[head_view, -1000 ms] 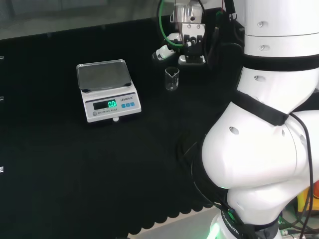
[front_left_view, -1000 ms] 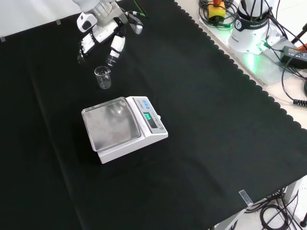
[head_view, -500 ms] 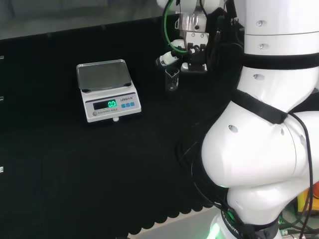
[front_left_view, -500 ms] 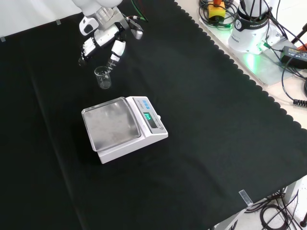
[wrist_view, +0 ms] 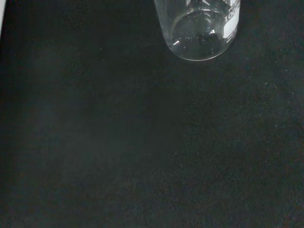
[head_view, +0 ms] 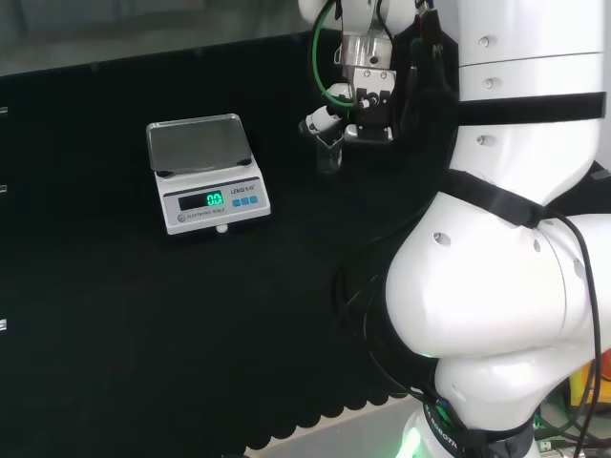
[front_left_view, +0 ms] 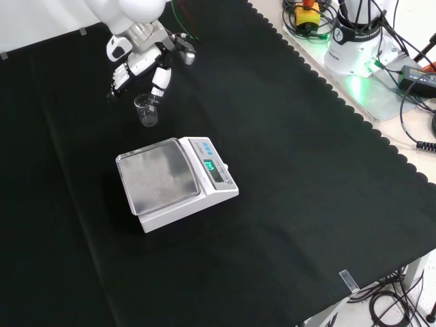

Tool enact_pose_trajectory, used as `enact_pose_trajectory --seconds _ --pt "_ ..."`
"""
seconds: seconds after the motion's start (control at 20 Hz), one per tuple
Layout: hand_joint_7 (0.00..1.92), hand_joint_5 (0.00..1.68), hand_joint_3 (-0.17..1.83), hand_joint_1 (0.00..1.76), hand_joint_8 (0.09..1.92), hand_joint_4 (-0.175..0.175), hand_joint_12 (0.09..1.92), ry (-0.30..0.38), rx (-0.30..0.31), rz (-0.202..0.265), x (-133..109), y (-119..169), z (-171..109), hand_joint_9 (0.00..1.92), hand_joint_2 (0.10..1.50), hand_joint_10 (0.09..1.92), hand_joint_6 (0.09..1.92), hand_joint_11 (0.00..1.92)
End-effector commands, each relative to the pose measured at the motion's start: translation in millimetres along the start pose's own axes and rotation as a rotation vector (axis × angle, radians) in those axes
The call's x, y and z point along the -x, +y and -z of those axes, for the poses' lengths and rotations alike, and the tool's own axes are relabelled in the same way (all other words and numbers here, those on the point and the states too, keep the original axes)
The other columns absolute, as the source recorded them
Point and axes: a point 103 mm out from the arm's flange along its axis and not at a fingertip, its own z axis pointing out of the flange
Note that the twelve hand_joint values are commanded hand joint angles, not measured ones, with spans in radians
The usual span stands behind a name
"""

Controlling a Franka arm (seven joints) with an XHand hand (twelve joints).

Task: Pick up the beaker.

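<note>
In the head view, the scale [head_view: 205, 176] sits at the left on the black cloth [head_view: 143, 315], its steel pan toward the far side and its lit display facing the near edge. To its right, a little apart, stands the beaker [head_view: 329, 155], a small clear vessel upright on the cloth, long axis vertical and mouth up. My hand [head_view: 368, 105] hangs right over it, fingers pointing down around its rim; I cannot tell from here whether any finger touches the glass. Farther right rise the big white links of my own arm [head_view: 506, 286].

In the front view, my hand [front_left_view: 139, 58] comes in from the top left. Its fingers [front_left_view: 160, 78] are spread and only slightly bent, some reaching down on the left of the beaker [front_left_view: 146, 110] and one coming down at its right rim, so the vessel stands between them. They have not closed around it, and the beaker's base rests on the cloth. Below and just right of the beaker lies the scale [front_left_view: 176, 182], well clear of it.

In the wrist view the beaker [wrist_view: 202, 31] shows close up, its round clear bottom flat on the cloth and a white printed patch on its wall.
</note>
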Motion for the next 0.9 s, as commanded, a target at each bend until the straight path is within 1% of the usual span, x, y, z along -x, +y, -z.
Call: enact_pose_trajectory --seconds 0.05,0.25,0.4,0.45,0.5,0.55,0.65,0.8,0.9 --pt "0.00 0.19 -0.13 0.46 0.54 -0.119 1.52 0.021 -0.053 -0.019 6.5 16.6 -15.5 0.00 1.09 0.72 0.09 0.00" --pt "0.00 0.19 -0.13 0.46 0.52 -0.118 1.52 0.020 -0.083 -0.020 7.8 21.9 -23.2 0.00 1.09 0.71 0.09 0.00" --pt "0.00 0.18 -0.14 0.49 0.51 -0.118 1.53 0.003 -0.086 -0.038 8.3 22.2 -24.0 0.00 1.08 0.71 0.09 0.00" --pt "0.00 0.18 -0.14 0.52 0.52 -0.118 1.53 -0.001 -0.085 -0.046 8.4 22.1 -23.3 0.00 1.07 0.73 0.09 0.02" --pt "0.00 0.18 -0.15 0.56 0.57 -0.117 1.51 -0.010 -0.082 -0.054 8.3 22.1 -22.6 0.01 1.07 0.79 0.09 0.08" --pt "0.00 0.20 -0.16 0.60 0.64 -0.117 1.48 -0.019 -0.082 -0.063 8.5 22.3 -22.0 0.05 1.07 0.85 0.09 0.18" --pt "0.08 0.25 -0.17 0.70 0.79 -0.123 1.39 -0.029 -0.073 -0.076 8.6 22.7 -20.9 0.20 1.06 0.91 0.09 0.41" --pt "0.24 0.34 -0.17 0.82 0.89 -0.145 1.27 -0.034 -0.057 -0.089 7.8 23.0 -19.4 0.47 1.08 0.89 0.09 0.69" --pt "0.33 0.38 -0.17 0.92 0.93 -0.166 1.15 -0.031 -0.058 -0.096 7.1 23.3 -18.7 0.64 1.09 0.84 0.09 0.94"
